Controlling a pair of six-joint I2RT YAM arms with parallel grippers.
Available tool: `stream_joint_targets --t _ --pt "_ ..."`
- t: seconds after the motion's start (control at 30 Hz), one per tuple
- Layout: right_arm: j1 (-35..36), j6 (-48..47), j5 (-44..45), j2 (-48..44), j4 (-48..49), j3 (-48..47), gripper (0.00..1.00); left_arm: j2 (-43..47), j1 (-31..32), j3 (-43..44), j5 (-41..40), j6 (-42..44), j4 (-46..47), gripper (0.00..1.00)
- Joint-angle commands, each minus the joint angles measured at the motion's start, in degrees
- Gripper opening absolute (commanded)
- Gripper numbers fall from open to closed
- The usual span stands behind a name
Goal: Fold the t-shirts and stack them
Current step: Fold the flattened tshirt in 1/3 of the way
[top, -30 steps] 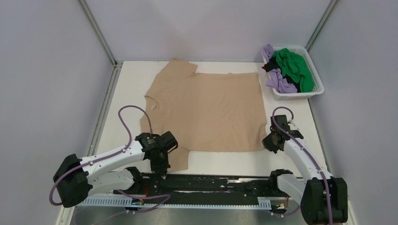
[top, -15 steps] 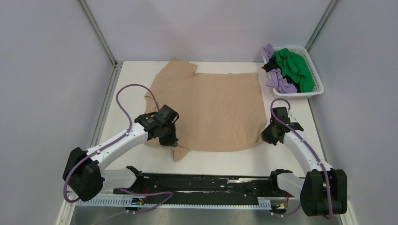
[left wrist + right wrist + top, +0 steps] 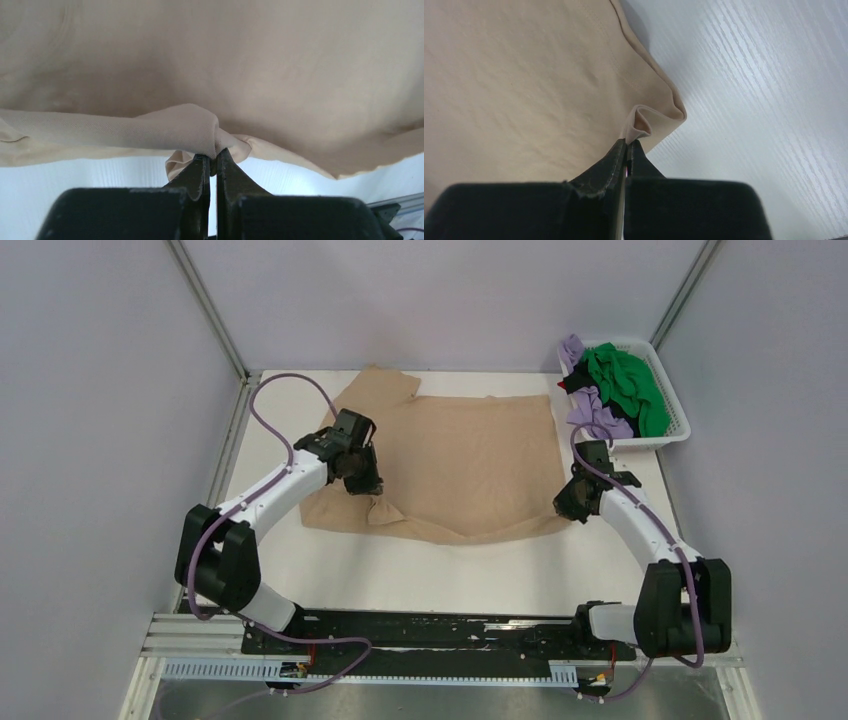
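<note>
The tan t-shirt (image 3: 470, 455) lies spread on the white table, its near edge lifted and folded toward the back. My left gripper (image 3: 365, 483) is shut on a bunched sleeve of the tan t-shirt (image 3: 200, 127) at the shirt's left side. My right gripper (image 3: 568, 508) is shut on the near right hem corner of the tan t-shirt (image 3: 651, 120). More t-shirts, a green one (image 3: 628, 382), a lilac one (image 3: 595, 418) and a black one, sit crumpled in the basket.
A white lattice basket (image 3: 676, 430) stands at the back right corner of the table. Grey walls close in the table on the left, back and right. Bare white tabletop (image 3: 450, 575) lies between the shirt and the arm bases.
Both grippers have moved away from the near edge toward the back, carrying the shirt's near edge with them. The left one travelled furthest, and the near sleeve now lies over the shirt body.
</note>
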State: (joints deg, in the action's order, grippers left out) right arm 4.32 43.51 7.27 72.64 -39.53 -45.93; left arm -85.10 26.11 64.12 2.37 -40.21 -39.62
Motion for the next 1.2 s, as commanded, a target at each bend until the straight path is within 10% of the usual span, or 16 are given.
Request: stream_joint_targets --t 0.0,0.77,0.87,0.97,1.03,1.17 --pt "-0.5 -1.7 2.8 3.1 2.0 -5.3 0.0 -3.7 -3.2 5.4 0.5 3.9 2.5 0.0" --pt "-3.5 -7.9 5.1 16.9 16.7 -12.6 0.04 -24.8 -9.7 25.2 -2.1 8.7 3.7 0.0" --pt "-3.8 -9.0 5.3 20.2 18.3 -14.9 0.12 -30.6 -10.1 31.2 -4.8 9.1 3.0 0.16" --pt "-3.7 -9.8 5.7 21.2 18.4 -16.6 0.44 -35.0 -10.7 37.0 -4.8 9.7 1.4 0.76" --pt "-3.6 -9.8 5.0 19.6 18.4 -16.3 0.56 -36.5 -10.7 40.2 -4.1 10.1 0.9 0.97" --pt "-3.5 -10.6 1.7 14.3 18.5 -13.7 0.98 -33.4 -10.8 38.0 -0.8 10.5 2.3 1.0"
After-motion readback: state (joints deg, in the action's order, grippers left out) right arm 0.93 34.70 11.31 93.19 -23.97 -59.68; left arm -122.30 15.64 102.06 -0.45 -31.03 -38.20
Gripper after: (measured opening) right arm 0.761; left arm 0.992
